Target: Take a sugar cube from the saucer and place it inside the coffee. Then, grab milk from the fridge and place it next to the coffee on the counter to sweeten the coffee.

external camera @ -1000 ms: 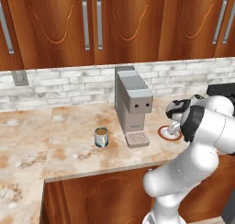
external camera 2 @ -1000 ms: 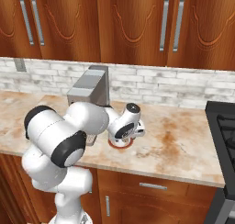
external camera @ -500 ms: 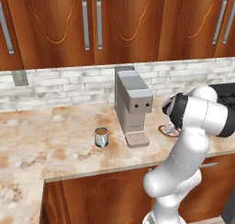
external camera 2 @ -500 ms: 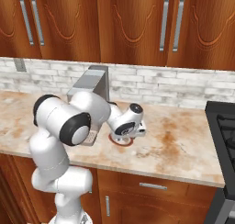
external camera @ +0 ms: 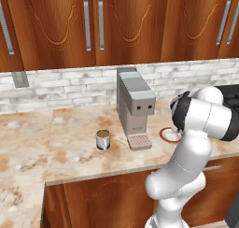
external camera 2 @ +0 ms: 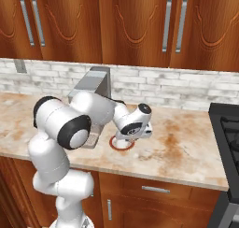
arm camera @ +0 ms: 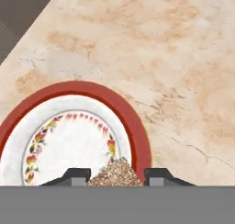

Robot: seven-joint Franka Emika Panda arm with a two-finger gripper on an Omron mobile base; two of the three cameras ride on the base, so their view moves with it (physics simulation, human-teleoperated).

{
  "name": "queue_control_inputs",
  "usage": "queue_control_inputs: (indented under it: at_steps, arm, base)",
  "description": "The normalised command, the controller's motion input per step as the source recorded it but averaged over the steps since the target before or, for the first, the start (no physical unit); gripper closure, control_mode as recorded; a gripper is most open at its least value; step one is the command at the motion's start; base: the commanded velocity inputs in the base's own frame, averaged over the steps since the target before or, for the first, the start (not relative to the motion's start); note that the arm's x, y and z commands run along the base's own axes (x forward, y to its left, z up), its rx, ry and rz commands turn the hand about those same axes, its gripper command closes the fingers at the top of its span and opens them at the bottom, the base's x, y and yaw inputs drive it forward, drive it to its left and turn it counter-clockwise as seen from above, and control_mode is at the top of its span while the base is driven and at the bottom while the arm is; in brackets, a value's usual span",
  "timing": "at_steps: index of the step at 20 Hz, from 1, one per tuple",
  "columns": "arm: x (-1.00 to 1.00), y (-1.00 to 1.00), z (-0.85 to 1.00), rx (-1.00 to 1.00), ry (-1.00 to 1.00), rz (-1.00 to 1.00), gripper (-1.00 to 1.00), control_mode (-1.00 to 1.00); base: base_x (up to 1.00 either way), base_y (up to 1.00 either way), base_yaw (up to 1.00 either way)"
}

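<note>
My fingers (arm camera: 114,175) pinch the sugar cube (arm camera: 114,173) over the saucer (arm camera: 69,140); the coffee (external camera: 103,139) stands beyond the coffee machine (external camera: 135,108).

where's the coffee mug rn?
Left base view: the coffee mug stands on the counter, just left of the coffee machine, well left of the saucer.

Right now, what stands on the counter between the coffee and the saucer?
The grey coffee machine stands between the coffee and the saucer, as the left base view shows.
</note>
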Motion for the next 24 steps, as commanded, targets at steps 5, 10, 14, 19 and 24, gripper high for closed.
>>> queue_control_inputs:
  at_steps: [5,10,14,19,24]
  arm:
    - [-0.65,0.15,0.70,0.00,-0.15,-0.06,1.00,-1.00]
    - [-0.98,0.66,0.68,0.00,-0.10,-0.12,1.00,-1.00]
    - [-0.99,1.00,0.63,0.00,-0.02,-0.13,1.00,-1.00]
    - [-0.78,1.00,0.63,-0.01,0.00,-0.11,1.00,-1.00]
    - [-0.39,1.00,0.67,-0.05,0.01,-0.12,1.00,-1.00]
  base:
    - [0.00,0.00,0.00]
    - [0.00,0.00,0.00]
    - [0.00,0.00,0.00]
    - [0.00,0.00,0.00]
    - [0.00,0.00,0.00]
